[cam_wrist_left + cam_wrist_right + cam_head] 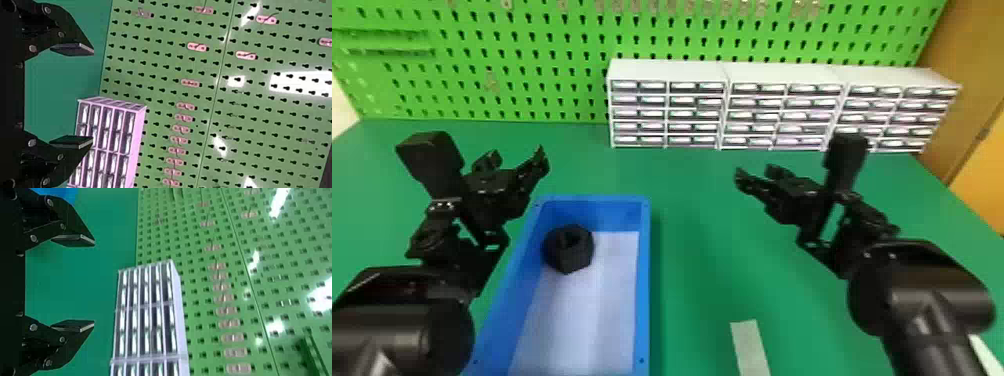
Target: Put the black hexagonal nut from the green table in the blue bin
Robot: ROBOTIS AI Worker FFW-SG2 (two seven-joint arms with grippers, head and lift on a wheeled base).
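Green pegboard [532, 50] behind white drawer cabinets [757, 109].
Head view: pegboard at 11 o'clock, cabinets near 2, orange-brown panel [979, 75] towards 3; glare [303, 83] on the pegboard in the left wrist view.

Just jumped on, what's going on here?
Neither arm is handling anything: the left gripper and right gripper are both open and empty above the green table. The black hexagonal nut already sits in the blue bin, near its far left corner, so the job looks done.
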